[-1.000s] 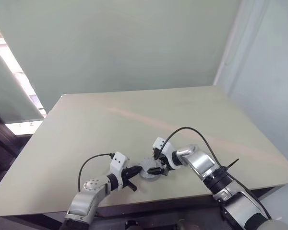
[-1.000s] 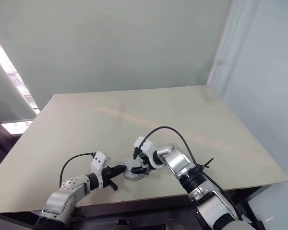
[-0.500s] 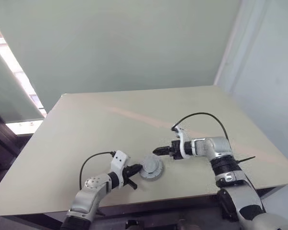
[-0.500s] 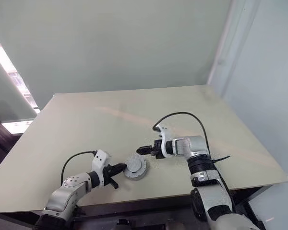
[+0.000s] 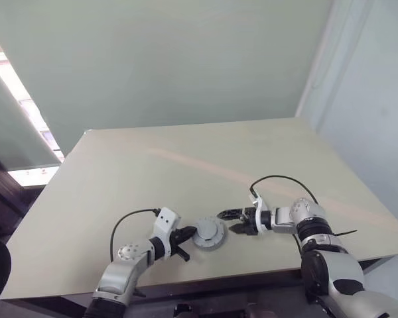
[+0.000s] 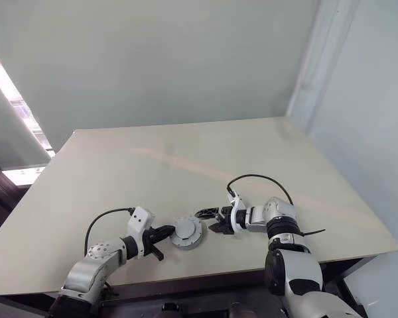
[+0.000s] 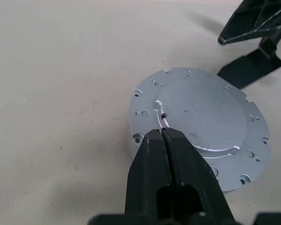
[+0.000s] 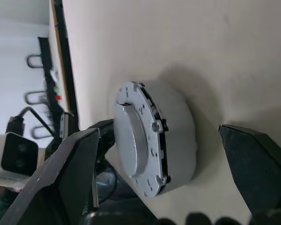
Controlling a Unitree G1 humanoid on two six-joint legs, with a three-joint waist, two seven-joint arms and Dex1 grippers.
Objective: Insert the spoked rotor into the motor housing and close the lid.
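Left end effector (image 7: 163,133): we see fingers pressed together, tips at lid (image 7: 201,124) edge, gripping nothing. Right end effector (image 5: 235,221): fingers spread wide, empty, just beside lid. Lid sits atop motor housing (image 8: 180,136) on surface (image 5: 186,172). We read no markings. Spoked rotor, windings hidden from us.

Both arms: silver-grey rounded metallic shells, black joint bands, white boxy wrist blocks. Left arm (image 5: 129,262) has round grey shoulder-side cap with small dark screw dots; thin black cable loops from forearm to white wrist block. Right arm (image 5: 312,228) has black cable arcing over wrist. Left gripper (image 7: 163,140) and right gripper (image 5: 232,221): matte black, angular tapered fingers.
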